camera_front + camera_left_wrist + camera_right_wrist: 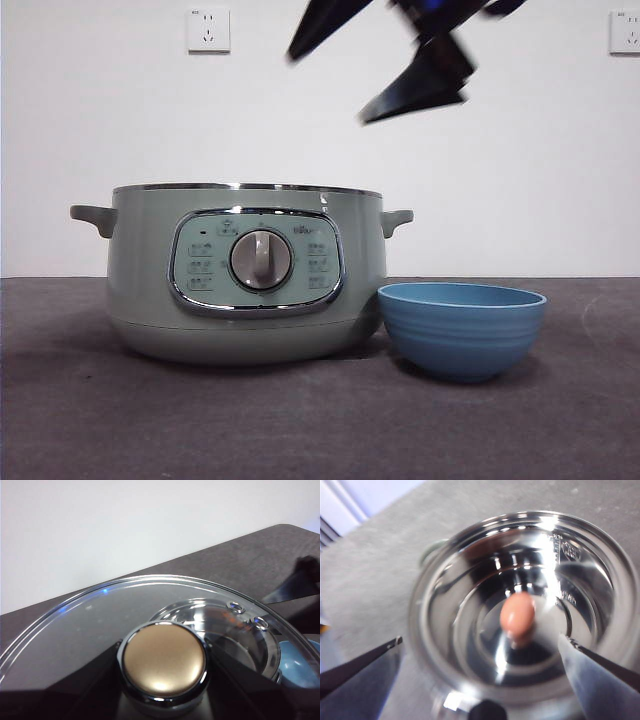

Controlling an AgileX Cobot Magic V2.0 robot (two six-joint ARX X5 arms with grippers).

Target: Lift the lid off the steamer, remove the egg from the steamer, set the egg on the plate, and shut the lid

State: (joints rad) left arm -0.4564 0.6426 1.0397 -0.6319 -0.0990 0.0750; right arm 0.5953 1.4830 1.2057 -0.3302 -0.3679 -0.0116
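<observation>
Your right gripper (480, 645), jaws apart, hangs above the steamer (140, 290) and its egg (518, 616); your left gripper clamps the lid (165, 662); panel labels are unreadable.

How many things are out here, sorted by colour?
Green: 1, the steamer
Blue: 1, the plate
Clear glass: 1, the lid, its knob gripped by the left gripper
Brown: 1, the egg, below the open right gripper
Total: 4

Dark grey table (80, 420), steamer (140, 300) on it, plate (462, 330) just beside
</observation>
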